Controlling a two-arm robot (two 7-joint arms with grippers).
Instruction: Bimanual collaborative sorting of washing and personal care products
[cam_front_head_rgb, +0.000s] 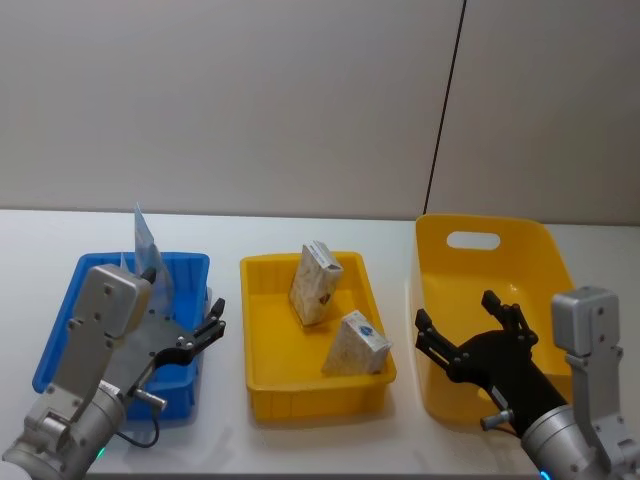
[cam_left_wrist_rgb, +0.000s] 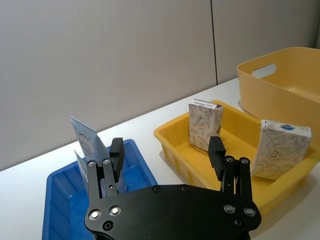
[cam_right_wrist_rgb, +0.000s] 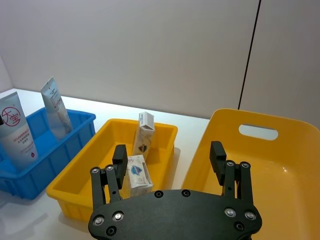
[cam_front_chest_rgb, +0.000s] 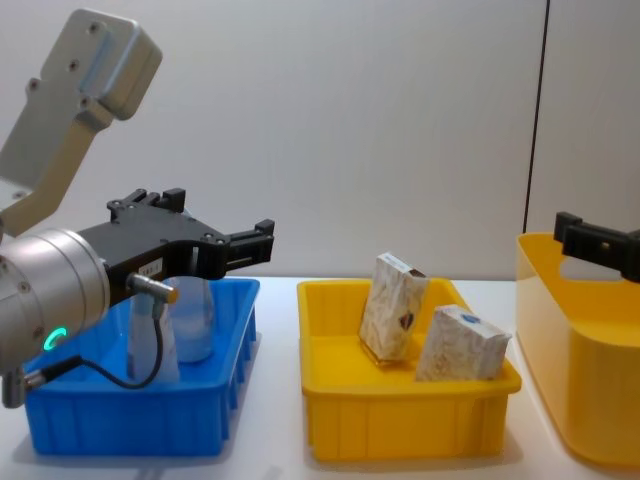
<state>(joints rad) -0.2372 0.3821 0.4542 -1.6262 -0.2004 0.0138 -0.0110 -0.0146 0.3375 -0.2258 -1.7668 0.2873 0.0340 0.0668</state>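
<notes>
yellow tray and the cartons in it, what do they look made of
The yellow tray looks like moulded plastic: smooth, slightly glossy walls, rounded rim. The cartons look like matte printed paperboard, with crisp folded edges and a marbled pattern.

We classify this setting as a robotics lab test bench. A bare white table (cam_front_head_rgb: 320, 450) stands against plain grey wall panels (cam_front_head_rgb: 250, 100) joined at a dark vertical seam (cam_front_head_rgb: 446, 110). A blue tray (cam_front_head_rgb: 185, 262), a yellow tray (cam_front_head_rgb: 320, 398) and a yellow tub (cam_front_head_rgb: 500, 262) sit in a row.

One tube is pale blue, the other white with a red round logo and red text; the cartons (cam_left_wrist_rgb: 204, 125) are beige-white and marbled. There is a blue tray (cam_front_head_rgb: 185, 262) and a yellow tray (cam_front_head_rgb: 320, 400).
</notes>
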